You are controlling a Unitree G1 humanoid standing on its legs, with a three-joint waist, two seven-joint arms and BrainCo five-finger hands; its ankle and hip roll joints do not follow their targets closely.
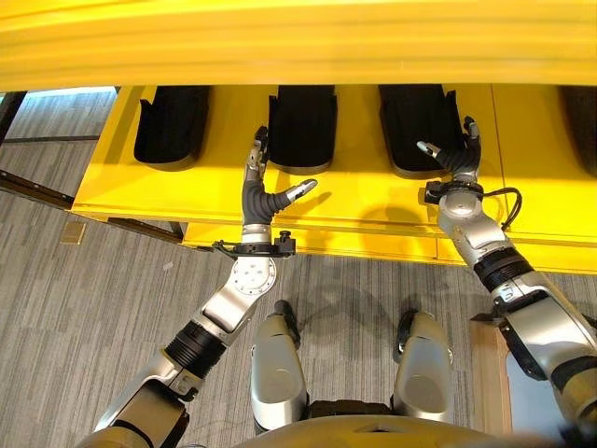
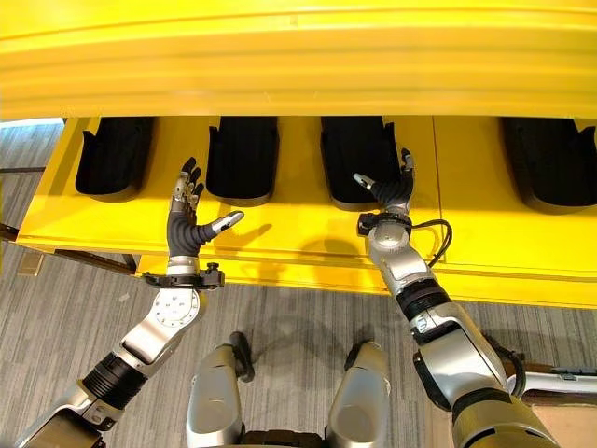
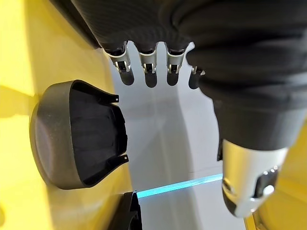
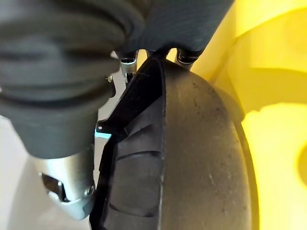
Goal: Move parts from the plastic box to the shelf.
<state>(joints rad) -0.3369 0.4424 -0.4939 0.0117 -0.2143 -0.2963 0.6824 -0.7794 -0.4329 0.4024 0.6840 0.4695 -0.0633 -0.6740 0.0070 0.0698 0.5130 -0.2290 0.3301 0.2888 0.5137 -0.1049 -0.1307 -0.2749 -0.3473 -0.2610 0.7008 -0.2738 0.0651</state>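
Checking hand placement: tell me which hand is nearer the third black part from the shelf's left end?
Right. The right hand is at the third black part; the left hand is off to its left, nearer the second part.

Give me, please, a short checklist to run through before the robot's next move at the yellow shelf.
1. Left hand free: ok, fingers straight, holding nothing, above the shelf between two black parts.
2. Right hand released from the third black part: cannot tell, fingers hidden at its rim.
3. Third part resting on the shelf: ok.
4. Parts in a tidy row: ok, first part and second part spaced apart.
5. Room further right along the shelf: ok, bare yellow surface up to a fourth black part.
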